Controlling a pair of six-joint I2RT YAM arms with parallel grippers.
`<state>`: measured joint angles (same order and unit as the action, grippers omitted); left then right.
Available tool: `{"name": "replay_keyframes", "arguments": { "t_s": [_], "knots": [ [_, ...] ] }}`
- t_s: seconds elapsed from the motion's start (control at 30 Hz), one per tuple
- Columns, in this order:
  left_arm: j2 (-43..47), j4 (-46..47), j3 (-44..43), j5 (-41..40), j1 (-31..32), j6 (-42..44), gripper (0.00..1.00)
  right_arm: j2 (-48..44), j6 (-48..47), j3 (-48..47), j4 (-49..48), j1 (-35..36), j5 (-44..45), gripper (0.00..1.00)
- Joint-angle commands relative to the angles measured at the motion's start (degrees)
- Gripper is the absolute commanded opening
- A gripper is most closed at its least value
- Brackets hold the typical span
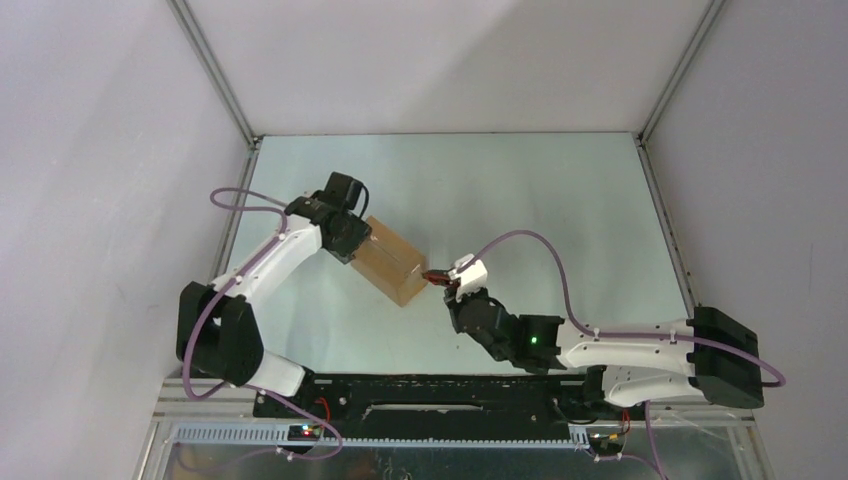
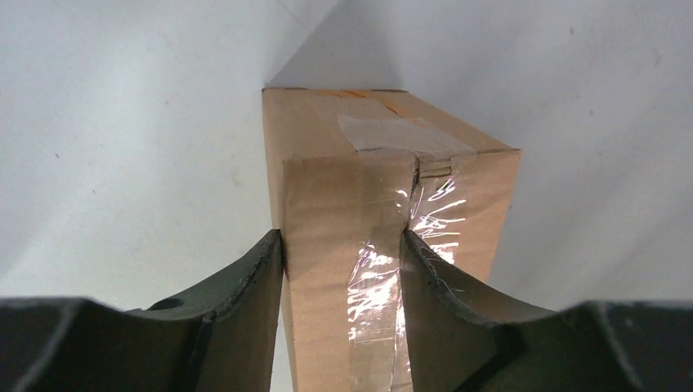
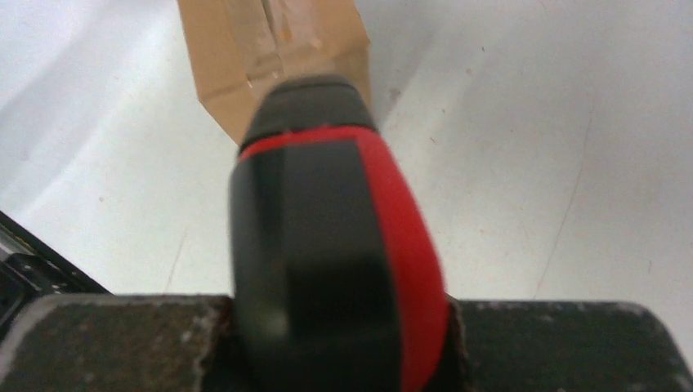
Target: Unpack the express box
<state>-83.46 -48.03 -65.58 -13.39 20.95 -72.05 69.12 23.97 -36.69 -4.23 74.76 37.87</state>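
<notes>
While the left gripper pinches one end of the box, its fingers bearing on the cardboard from both sides, the right gripper is pressed tight around the handle of a knife. Straight ahead of the knife's nose sits the other end of the box. From above, the tip looks to be touching that end or just short of it; whether a blade is out I cannot tell. The box is held up off the table between the two tools, its long axis running from one to the other.

Between the left fingers, clear tape runs up the end face and over onto the top, where it meets a paler strip along the flap seam. That seam looks like the line to cut.

The carton looks light and fairly stiff at its edges. Its panels would likely dent under a hard squeeze, though, and the glossy tape is a slick surface to grip. Bare cardboard on opposite faces, close to the corners, seems the best hold — one left finger sits on such an edge, the other right by the tape. Being light, the box will probably slide or pivot under a knife push unless it is braced from the end opposite the blade. Any cut should stay shallow to spare whatever is inside.
</notes>
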Motion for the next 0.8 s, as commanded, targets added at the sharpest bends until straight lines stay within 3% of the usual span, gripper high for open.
{"name": "replay_keyframes", "arguments": {
  "t_s": [0.0, 0.1, 0.23, 0.33, 0.47, 0.5, 0.63, 0.77],
  "knots": [
    [0.21, -1.19, 2.15, -9.82, -1.09, 0.82, 0.0, 1.4, 0.46, 0.79, 2.36, 0.12, 2.21, 0.0],
    [0.87, -0.07, 2.14, -8.36, -1.04, 2.62, 0.0, 2.61, 1.04, 0.83, 0.83, 0.15, 1.67, 0.0],
    [2.53, 2.18, 1.59, -6.45, -0.69, 7.12, 0.17, 1.67, -0.71, 0.7, -1.53, 0.12, 1.89, 0.0],
    [4.37, 5.1, 1.5, -3.85, -0.47, 12.34, 0.38, -0.15, -1.77, 0.57, -1.04, -0.05, 2.37, 0.0],
    [9.26, 9.94, 2.71, 0.04, -0.04, 18.86, 0.79, -5.03, -2.39, 0.56, 0.01, -1.05, 0.36, 0.0],
    [10.59, 11.54, 3.26, 1.54, 0.04, 20.23, 0.85, -6.3, -2.56, 0.56, 0.15, -1.53, -0.75, 0.0],
    [14.71, 16.41, 3.66, 8.41, 0.15, 26.72, 0.97, -11.09, -3.05, 0.41, 0.8, -3.9, -8.1, 0.0],
    [16.94, 22.28, 4.11, 24.91, 0.37, 34.44, 0.95, -15.74, -2.39, -0.62, 2.6, -7.91, -18.76, 0.0]
  ]
}}
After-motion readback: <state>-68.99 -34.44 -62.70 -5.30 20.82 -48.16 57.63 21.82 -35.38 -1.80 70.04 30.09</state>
